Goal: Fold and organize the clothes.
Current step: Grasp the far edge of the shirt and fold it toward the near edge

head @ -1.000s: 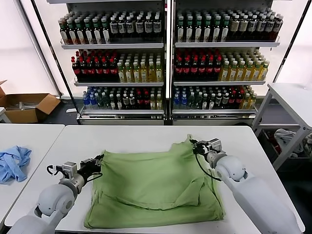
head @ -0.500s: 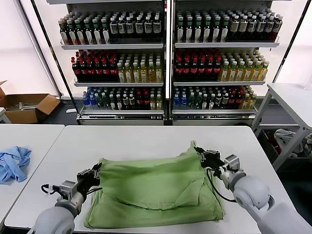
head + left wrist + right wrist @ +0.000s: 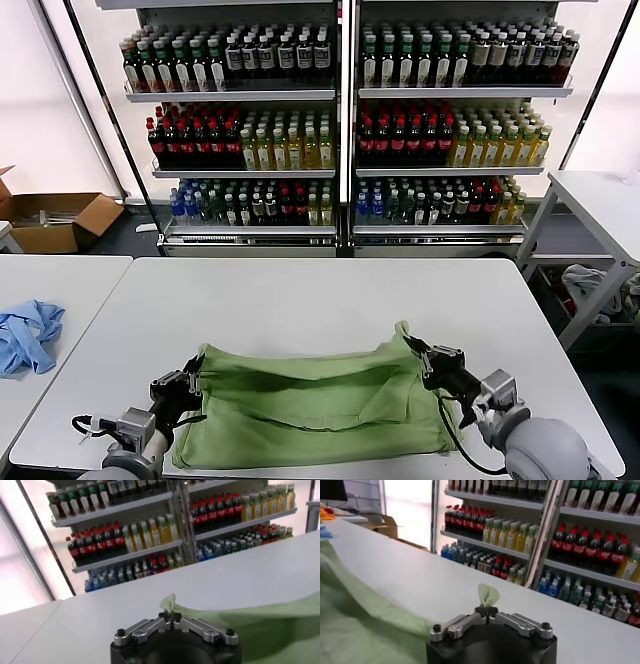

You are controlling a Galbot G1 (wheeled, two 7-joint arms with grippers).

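The light green T-shirt [image 3: 310, 405] lies on the white table [image 3: 300, 290], its far edge lifted and folded toward the near edge. No checkered print shows. My left gripper [image 3: 196, 365] is shut on the shirt's far left corner; in the left wrist view the gripper [image 3: 170, 615] pinches a green tip [image 3: 169, 602]. My right gripper [image 3: 412, 345] is shut on the far right corner; in the right wrist view the gripper [image 3: 486, 611] pinches a green tip [image 3: 488, 594]. Both hold the cloth a little above the table.
A light blue garment [image 3: 28, 335] lies on a separate table at the left. Shelves of bottles [image 3: 340, 130] stand behind the table. A cardboard box [image 3: 55, 218] sits on the floor at left; another table [image 3: 600, 200] stands at right.
Both grippers have pulled the shirt's far edge toward me, over the lower part. The shirt now shows as a shorter, folded band.
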